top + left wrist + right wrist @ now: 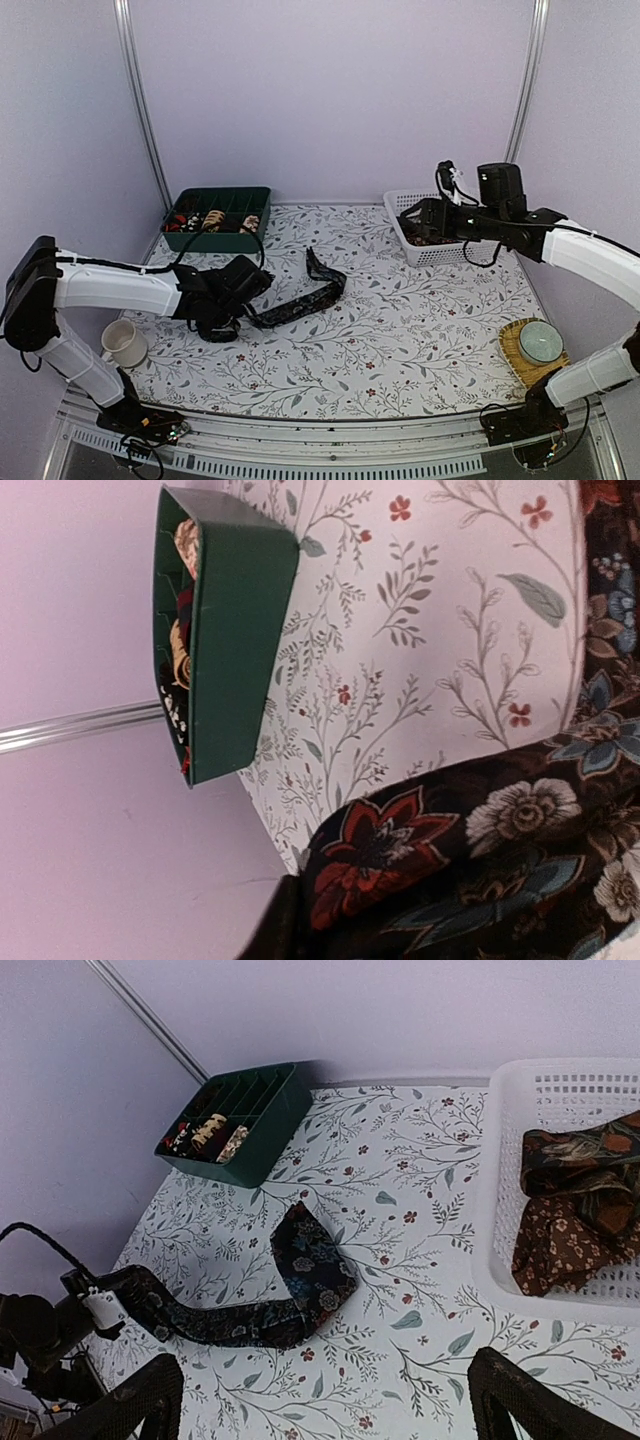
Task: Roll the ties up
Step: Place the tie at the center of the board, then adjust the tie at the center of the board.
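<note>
A long dark floral tie point(300, 303) lies on the patterned cloth, its wide end folded back near the middle point(310, 1270). Its narrow end runs into my left gripper point(220, 318), which is low over the table at the left and looks shut on it. The same tie point(480, 860) fills the bottom of the left wrist view, hiding the fingers. More ties point(575, 1210) lie loose in the white basket point(400, 215). My right gripper point(325, 1405) hangs high beside the basket, open and holding nothing.
A dark green compartment tray point(215, 240) at the back left holds several small rolled ties point(205, 1132). A white mug point(125, 343) stands at the front left. A bowl point(540, 342) rests on a bamboo mat at the front right.
</note>
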`<state>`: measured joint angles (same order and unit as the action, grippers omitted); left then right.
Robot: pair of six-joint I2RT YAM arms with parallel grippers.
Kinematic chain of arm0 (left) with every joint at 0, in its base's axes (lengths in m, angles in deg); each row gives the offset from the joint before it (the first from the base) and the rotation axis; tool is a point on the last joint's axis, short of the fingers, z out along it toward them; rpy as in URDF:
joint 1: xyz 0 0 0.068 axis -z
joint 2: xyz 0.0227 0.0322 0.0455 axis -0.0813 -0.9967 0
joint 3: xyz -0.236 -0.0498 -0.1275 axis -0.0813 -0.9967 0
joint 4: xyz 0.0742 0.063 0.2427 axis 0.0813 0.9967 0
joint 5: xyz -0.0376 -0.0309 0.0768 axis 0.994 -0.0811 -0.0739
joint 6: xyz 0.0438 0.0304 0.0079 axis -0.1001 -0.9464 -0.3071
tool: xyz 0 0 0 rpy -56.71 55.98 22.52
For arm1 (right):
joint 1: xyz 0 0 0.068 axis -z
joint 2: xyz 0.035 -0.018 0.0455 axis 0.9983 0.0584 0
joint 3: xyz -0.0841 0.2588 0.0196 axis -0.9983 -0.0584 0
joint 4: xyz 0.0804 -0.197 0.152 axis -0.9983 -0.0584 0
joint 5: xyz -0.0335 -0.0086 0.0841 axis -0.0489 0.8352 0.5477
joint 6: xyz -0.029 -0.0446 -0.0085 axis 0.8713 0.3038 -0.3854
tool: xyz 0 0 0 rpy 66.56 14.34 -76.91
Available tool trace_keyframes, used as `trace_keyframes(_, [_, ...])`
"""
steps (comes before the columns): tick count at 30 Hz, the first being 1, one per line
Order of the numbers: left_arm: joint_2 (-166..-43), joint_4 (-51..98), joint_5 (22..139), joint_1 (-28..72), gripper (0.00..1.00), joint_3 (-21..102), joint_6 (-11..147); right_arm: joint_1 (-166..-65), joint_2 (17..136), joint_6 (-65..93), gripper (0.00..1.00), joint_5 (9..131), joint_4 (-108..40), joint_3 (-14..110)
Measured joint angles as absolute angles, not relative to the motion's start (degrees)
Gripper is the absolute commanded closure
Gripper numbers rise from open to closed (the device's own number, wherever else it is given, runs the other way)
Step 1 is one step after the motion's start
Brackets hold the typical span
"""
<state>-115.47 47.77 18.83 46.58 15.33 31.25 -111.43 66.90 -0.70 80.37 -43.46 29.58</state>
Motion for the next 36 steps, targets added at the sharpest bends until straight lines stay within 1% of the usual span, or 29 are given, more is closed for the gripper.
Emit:
trace_keyframes(1, [-115.4, 48.9, 19.7, 47.1, 0.51, 15.8, 31.9, -114.0, 69.6, -0.1, 0.00, 78.1, -44.3, 31.9])
trace_keyframes(2, [-115.4, 49.9, 20.8, 47.6, 0.41, 16.4, 32.3, -116.5, 72.5, 0.4, 0.00, 75.9, -45.0, 34.5])
trace_keyframes(3, [-115.4, 51.1, 21.7, 48.1, 0.35, 17.2, 33.3, -118.5, 75.1, 0.6, 0.00, 74.2, -45.4, 36.9])
trace_keyframes(6, [-115.0, 54.7, 25.0, 49.6, 0.24, 20.2, 36.6, -125.1, 85.0, 1.0, 0.00, 67.4, -46.0, 44.9])
trace_keyframes(10, [-113.5, 58.2, 28.7, 50.4, 0.09, 23.5, 40.9, -131.3, 97.8, 2.0, 0.00, 61.2, -46.6, 54.5])
trace_keyframes(12, [-112.5, 59.0, 29.3, 50.6, 0.07, 24.0, 42.0, -133.6, 103.6, 2.7, 0.00, 59.1, -48.0, 60.0])
trace_keyframes(16, [-108.1, 61.2, 28.5, 50.4, 0.07, 25.6, 46.9, -136.9, 114.7, 4.0, 0.01, 54.6, -49.1, 71.5])
trace_keyframes(23, [-98.9, 62.0, 25.1, 49.5, 0.07, 24.8, 53.8, -139.7, 132.2, 4.4, 0.07, 46.4, -54.3, 89.2])
trace_keyframes(25, [-97.4, 62.0, 24.4, 49.3, 0.07, 23.9, 54.7, -139.8, 135.7, 4.2, 0.10, 44.5, -56.8, 92.6])
trace_keyframes(28, [-96.2, 62.1, 23.2, 49.0, 0.07, 22.8, 55.5, -139.8, 137.6, 4.2, 0.14, 42.1, -60.0, 93.9])
trace_keyframes(30, [-96.0, 62.0, 22.7, 49.0, 0.07, 22.4, 55.7, -139.8, 138.0, 4.2, 0.20, 40.7, -61.4, 94.1])
trace_keyframes(32, [-95.9, 61.5, 22.1, 48.9, 0.07, 21.9, 55.7, -139.7, 138.3, 4.2, 0.29, 39.8, -62.7, 94.4])
trace_keyframes(35, [-95.9, 60.7, 21.7, 48.9, 0.08, 21.6, 55.7, -139.7, 138.8, 4.1, 0.49, 39.3, -63.3, 94.9])
trace_keyframes(36, [-95.8, 60.2, 21.5, 48.9, 0.08, 21.4, 55.6, -139.7, 138.9, 3.9, 0.57, 39.3, -63.5, 94.9])
